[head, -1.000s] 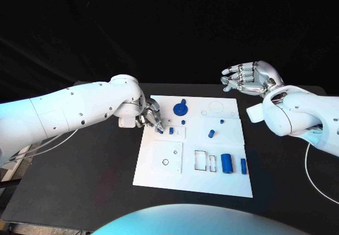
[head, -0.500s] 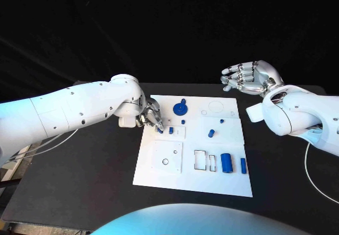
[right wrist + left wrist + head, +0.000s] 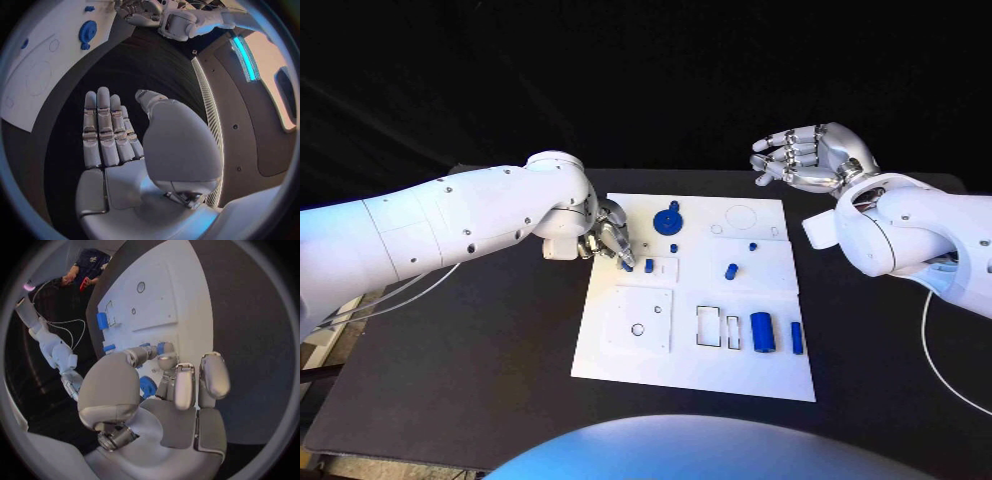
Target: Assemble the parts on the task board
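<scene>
The white task board [image 3: 635, 362] lies mid-table. My left hand [image 3: 607, 240] reaches over its left edge, and thumb and a finger pinch a small blue part [image 3: 164, 347] just above the board, beside another small blue peg [image 3: 648, 266]. A blue gear [image 3: 668, 218] stands near the far edge; it also appears behind the fingers [image 3: 147, 386]. A blue cylinder [image 3: 763, 332] and a blue bar [image 3: 798, 338] lie at the near right. My right hand [image 3: 808, 158] hangs raised beyond the board's far right corner, fingers half curled, holding nothing.
More small blue pegs [image 3: 731, 270] stand mid-board, next to empty rectangular slots [image 3: 711, 328] and a round recess [image 3: 741, 215]. The black table [image 3: 459, 370] stretches out around the board. In the right wrist view the board [image 3: 37, 75] and gear [image 3: 87, 32] lie ahead of the palm.
</scene>
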{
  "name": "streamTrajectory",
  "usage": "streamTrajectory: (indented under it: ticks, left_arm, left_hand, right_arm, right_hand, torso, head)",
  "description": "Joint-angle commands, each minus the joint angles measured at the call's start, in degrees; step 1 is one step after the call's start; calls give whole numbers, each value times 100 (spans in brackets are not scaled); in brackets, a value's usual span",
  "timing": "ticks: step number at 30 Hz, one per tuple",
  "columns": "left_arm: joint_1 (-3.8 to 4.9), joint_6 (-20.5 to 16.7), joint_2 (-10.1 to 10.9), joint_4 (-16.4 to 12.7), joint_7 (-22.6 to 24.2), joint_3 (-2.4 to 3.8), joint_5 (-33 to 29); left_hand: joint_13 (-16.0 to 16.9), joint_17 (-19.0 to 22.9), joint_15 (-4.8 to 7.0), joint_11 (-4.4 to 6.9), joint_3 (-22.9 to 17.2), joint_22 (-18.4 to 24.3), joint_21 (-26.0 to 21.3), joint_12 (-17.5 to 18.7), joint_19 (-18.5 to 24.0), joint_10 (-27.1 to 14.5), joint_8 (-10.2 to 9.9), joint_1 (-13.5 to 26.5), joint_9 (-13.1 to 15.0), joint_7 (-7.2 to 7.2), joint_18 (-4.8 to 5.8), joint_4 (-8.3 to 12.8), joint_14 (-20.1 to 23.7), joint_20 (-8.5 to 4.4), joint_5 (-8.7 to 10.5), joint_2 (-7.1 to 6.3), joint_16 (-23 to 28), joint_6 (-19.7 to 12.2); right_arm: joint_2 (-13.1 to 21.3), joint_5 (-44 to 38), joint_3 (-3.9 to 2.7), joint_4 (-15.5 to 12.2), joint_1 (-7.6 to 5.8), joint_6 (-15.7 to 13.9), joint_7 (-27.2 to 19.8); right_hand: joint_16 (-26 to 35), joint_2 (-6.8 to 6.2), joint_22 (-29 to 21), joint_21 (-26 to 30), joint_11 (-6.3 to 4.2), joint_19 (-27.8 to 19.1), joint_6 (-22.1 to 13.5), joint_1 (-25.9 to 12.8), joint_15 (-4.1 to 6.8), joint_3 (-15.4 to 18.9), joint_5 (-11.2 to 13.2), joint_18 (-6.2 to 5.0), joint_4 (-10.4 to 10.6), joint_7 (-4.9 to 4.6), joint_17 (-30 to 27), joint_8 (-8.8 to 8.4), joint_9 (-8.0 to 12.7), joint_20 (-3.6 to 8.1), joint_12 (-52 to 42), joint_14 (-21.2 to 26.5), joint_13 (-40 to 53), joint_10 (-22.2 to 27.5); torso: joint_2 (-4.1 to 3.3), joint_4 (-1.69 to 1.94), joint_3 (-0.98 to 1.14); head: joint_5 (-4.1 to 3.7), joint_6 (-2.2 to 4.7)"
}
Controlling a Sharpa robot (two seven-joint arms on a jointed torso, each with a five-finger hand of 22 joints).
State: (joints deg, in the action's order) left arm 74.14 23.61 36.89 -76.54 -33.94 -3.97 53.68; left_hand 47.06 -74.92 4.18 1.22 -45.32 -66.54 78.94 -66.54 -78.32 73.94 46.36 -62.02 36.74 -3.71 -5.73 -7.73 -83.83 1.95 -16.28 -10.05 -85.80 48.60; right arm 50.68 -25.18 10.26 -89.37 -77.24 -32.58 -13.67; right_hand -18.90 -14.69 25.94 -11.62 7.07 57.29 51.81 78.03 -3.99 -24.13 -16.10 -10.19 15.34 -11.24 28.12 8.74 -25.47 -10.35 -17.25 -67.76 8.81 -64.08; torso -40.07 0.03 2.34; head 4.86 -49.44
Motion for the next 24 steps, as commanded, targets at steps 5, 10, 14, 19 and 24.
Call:
streamTrajectory:
  ticks: [5,10,14,19,24]
  left_arm:
    - [-3,104,-9,-2,11,-9,-3]
    - [-3,86,-2,6,3,-11,14]
    - [-3,62,1,16,3,-12,27]
    - [-3,35,4,21,4,-12,34]
    - [-3,35,4,21,5,-13,36]
  left_hand:
    - [80,-675,46,30,-770,-54,53,-64,-62,90,41,32,11,97,103,838,-406,-13,-47,59,-6,145]
    - [113,-679,54,41,-736,-63,58,-84,-65,118,51,68,10,112,105,823,-407,-19,-56,62,-8,178]
    - [129,-679,57,47,-726,-66,59,-93,-66,132,56,79,10,120,105,817,-407,-22,-61,70,-8,194]
    - [138,-680,62,55,-725,-56,55,-98,-61,144,59,83,8,129,103,815,-408,-26,-75,88,-8,210]
    - [163,-680,68,64,-732,-51,53,-110,-59,162,60,84,5,137,101,821,-408,-30,-104,106,-8,224]
  right_arm:
    - [-3,-17,-1,-8,4,79,-29]
    - [-1,-17,-1,-8,4,78,-29]
    - [-2,-17,-1,-9,4,78,-30]
    - [-1,-17,-1,-10,5,77,-29]
    - [0,-17,-1,-13,5,77,-29]
  right_hand:
    - [20,-10,-5,15,1,25,13,-47,6,14,16,-27,-32,-5,7,-33,5,-32,31,-24,-5,-54]
    - [20,-10,-5,15,1,25,13,-47,6,14,16,-27,-32,-5,7,-33,5,-32,31,-24,-5,-54]
    - [20,-10,-5,15,1,25,13,-47,6,14,16,-27,-32,-5,7,-33,5,-32,31,-24,-5,-54]
    - [20,-10,-5,15,1,25,13,-47,6,14,16,-27,-32,-5,7,-33,5,-32,31,-24,-5,-54]
    - [20,-10,-5,15,1,25,13,-47,6,14,16,-27,-32,-5,7,-33,5,-32,31,-24,-5,-54]
  torso:
    - [2,0,-1]
    - [1,0,-3]
    - [-1,1,-1]
    - [-1,2,-1]
    - [-1,1,1]
  head:
    - [5,-2]
    - [8,3]
    - [10,2]
    - [7,1]
    - [8,-1]
